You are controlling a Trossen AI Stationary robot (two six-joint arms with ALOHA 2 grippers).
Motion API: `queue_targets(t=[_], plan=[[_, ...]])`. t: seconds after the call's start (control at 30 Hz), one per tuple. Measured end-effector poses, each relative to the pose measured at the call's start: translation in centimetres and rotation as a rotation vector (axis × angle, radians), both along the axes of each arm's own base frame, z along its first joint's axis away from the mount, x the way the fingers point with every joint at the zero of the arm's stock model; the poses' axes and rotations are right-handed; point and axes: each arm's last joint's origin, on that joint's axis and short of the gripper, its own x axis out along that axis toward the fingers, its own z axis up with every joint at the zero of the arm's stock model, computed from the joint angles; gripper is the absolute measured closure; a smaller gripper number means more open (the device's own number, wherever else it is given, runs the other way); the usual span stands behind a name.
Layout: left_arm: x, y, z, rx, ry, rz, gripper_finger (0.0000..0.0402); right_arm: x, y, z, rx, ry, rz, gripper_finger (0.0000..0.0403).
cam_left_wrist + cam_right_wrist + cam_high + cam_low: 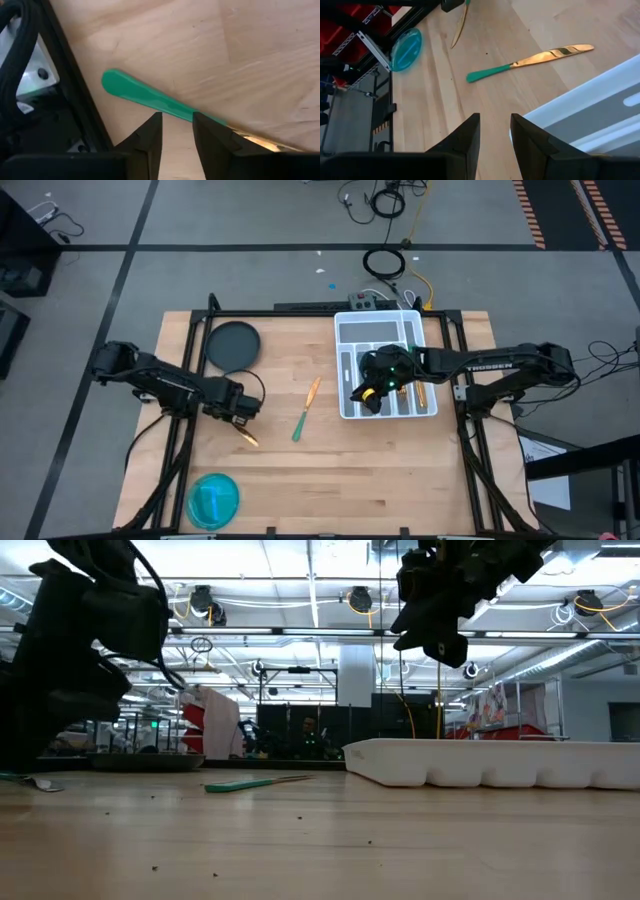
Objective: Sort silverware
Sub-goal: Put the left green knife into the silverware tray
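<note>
A piece of silverware with a green handle point(145, 95) and a gold head point(255, 143) lies flat on the table at the left point(247, 438). My left gripper point(177, 120) points down over it, open. Its fingertips stand just above the handle's middle, one to each side. A knife point(305, 408) with a gold blade and a green handle lies flat at the table's middle point(530, 62). My right gripper point(495, 122) hovers open over the near left corner of the white tray point(345, 410), with nothing between its fingers. A gold piece point(421, 392) lies in one tray compartment.
A dark round plate point(232, 343) sits at the far left of the table. A blue round bowl point(213, 500) stands at the near left point(406, 47). The black table frame point(75, 85) runs close beside my left gripper. Bare wood lies between the knife and the bowl.
</note>
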Motion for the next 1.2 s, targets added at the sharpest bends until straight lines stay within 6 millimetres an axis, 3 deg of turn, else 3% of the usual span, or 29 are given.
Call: queue_targets(t=[0.43,0.83,1.2], plan=[[-0.2,-0.9,-0.1,0.050,0.005,0.048,0.0393,-0.1,0.0,-0.1,-0.004,0.010,0.010,0.0303],[0.7,-1.3,-1.5,0.040,-0.070,0.092,0.0397,-0.5,1.6,-0.7,-0.002,0.089,0.072,0.0303],[5.3,-1.7,-0.8,0.099,-0.525,0.148,0.0397,-0.6,2.2,-0.7,-0.010,0.096,0.098,0.0303]])
